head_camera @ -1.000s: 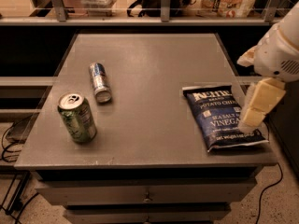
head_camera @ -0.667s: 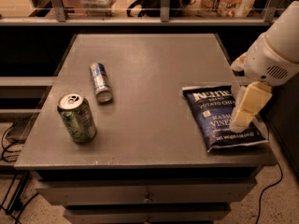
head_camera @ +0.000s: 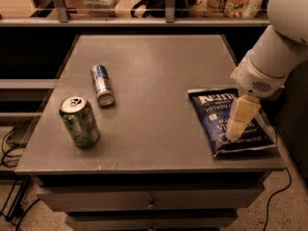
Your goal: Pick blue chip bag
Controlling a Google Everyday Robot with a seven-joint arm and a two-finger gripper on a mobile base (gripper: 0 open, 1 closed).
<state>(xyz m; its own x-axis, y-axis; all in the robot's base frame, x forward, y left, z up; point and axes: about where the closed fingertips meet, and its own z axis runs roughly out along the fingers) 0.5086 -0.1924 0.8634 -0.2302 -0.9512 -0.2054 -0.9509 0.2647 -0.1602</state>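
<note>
Grey desk (head_camera: 159,71) fills the scene. The white arm (head_camera: 274,57) reaches in from the right. The blue chip bag (head_camera: 211,113) lies flat at the desk's right front edge, with the pincer (head_camera: 233,134) tip-down over its middle; apart or together, I cannot tell. A green can (head_camera: 79,121) stands front left, and a slim blue-and-silver can (head_camera: 102,84) lies just behind it.

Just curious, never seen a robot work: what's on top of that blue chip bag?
Only the gripper, reaching down over the right half of the blue chip bag. It hides part of the white lettering; whether it touches the foil cannot be told.
</note>
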